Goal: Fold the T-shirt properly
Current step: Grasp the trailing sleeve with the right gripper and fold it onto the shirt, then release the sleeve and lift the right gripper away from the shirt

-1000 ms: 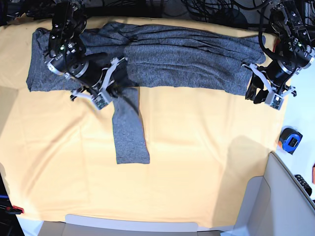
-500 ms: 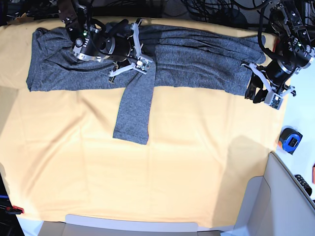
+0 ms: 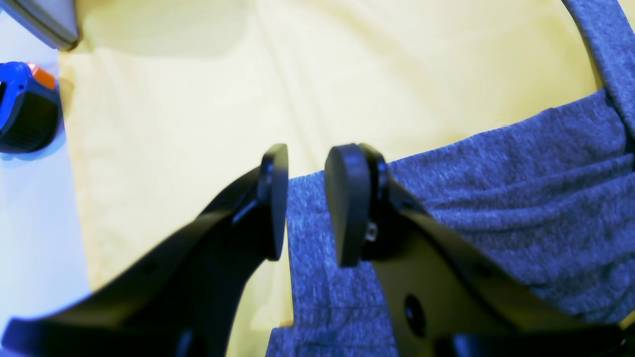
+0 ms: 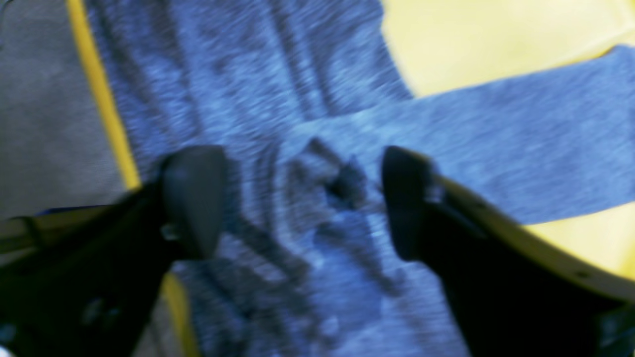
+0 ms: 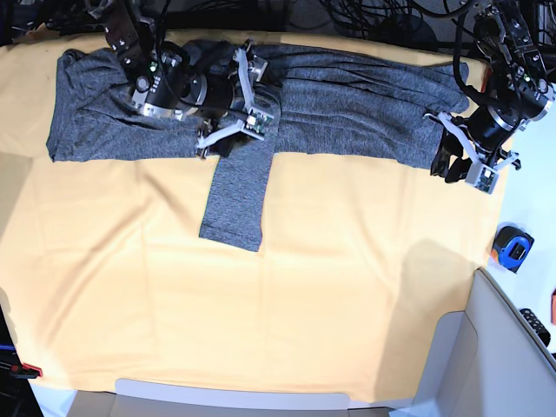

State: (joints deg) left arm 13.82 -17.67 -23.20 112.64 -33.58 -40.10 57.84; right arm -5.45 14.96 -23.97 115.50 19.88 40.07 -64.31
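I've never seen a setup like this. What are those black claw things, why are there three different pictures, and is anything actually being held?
It is a robot with two arms, each ending in a two-fingered claw called a gripper. One picture looks down on the whole table; the other two come from small cameras on the wrists, so you see the black fingers up close. A yellow-orange table cloth covers the table, and on it lies the dark-grey T-shirt, spread along the far edge with one sleeve hanging toward us. The right gripper hovers open over the shirt's middle, holding nothing. The left gripper sits at the shirt's end, its fingers slightly apart above the cloth, with nothing between them. A blue tape measure lies off to the side.
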